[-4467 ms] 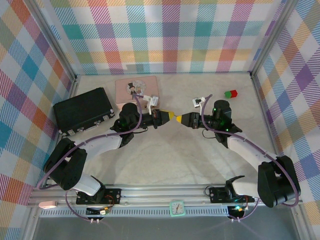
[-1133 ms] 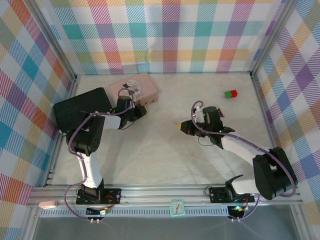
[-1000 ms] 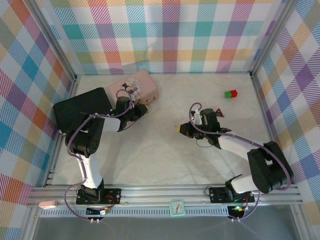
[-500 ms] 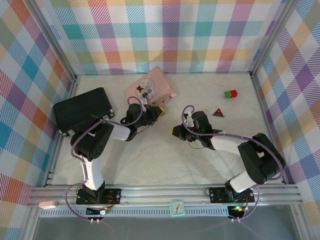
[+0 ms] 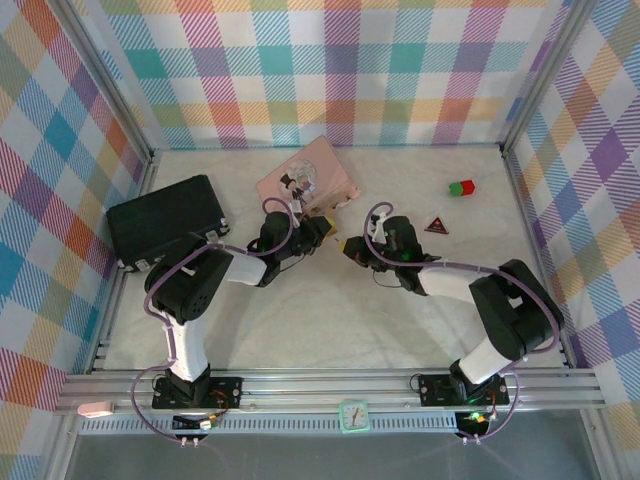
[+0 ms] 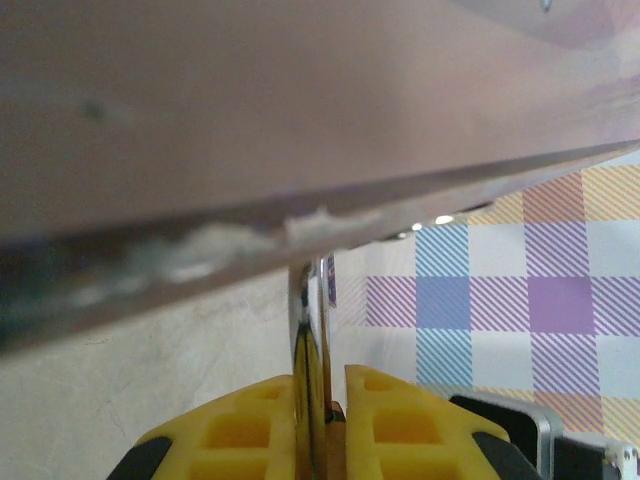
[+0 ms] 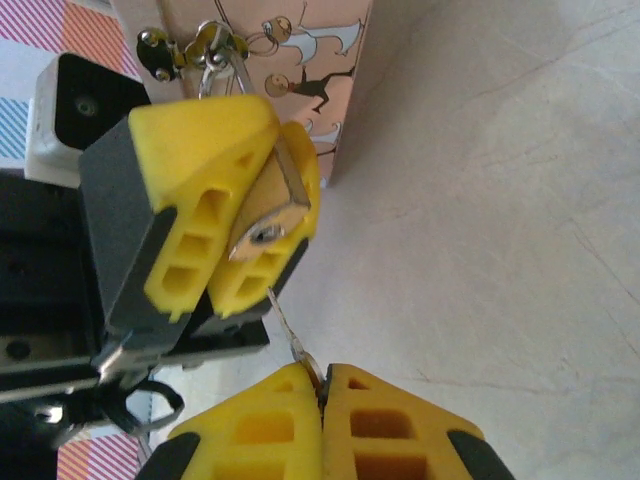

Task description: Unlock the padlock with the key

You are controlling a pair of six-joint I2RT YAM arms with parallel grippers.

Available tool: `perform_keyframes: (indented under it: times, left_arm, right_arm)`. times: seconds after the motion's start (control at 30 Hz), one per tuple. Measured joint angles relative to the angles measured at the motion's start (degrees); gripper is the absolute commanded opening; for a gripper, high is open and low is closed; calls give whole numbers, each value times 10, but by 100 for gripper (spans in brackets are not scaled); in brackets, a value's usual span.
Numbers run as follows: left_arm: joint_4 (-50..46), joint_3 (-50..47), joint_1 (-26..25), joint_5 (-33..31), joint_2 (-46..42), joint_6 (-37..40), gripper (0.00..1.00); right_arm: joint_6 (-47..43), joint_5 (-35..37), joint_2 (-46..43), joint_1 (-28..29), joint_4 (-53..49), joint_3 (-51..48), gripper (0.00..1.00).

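The left tool [image 5: 320,230] is clenched on the padlock [image 7: 268,204]. In the right wrist view its two yellow fingers [image 7: 205,135] squeeze the brass body from both sides, and the keyhole end faces toward 6 o'clock. In the left wrist view the silver shackle [image 6: 308,330] stands up between the fingers, with the blurred side of the pink tin [image 5: 308,178] close above it.

The right tool [image 5: 349,246] is closed on the key [image 7: 285,320], a thin grey sliver that sticks out of its fingertips toward 11 o'clock. The key's tip ends just below the lower finger of the left tool, short of the keyhole. Whether it touches that finger cannot be told.

From above, the two tools meet near the middle of the bench [image 5: 300,330], the right one at 4 o'clock of the left. The pink tin lies at 12 o'clock of the padlock, just beside it.
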Motion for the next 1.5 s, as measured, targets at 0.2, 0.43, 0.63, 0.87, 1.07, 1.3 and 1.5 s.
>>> perform_keyframes:
  times: [0.2,0.43,0.63,0.87,1.07,1.3,1.5]
  left_arm:
    - [0,0,-4,-4,0,0,0]
    - [2,0,-4,-5,0,-1,0]
    - [4,-1,-7,-9,0,-7,0]
    - [3,-2,-7,-23,0,-13,0]
    - [16,-8,-7,-25,0,-17,0]
    - [16,-13,-7,-30,-7,-22,0]
    - [14,-18,-8,-49,-7,-24,0]
  right_arm:
    - [10,0,27,0,30,5,0]
    - [10,0,27,0,40,7,0]
    - [18,-1,31,0,44,9,0]
    - [28,-6,45,0,60,14,0]
    - [64,-16,45,-3,61,16,0]
    - [158,-54,54,-19,83,16,0]
    - [237,-103,104,-29,166,17,0]
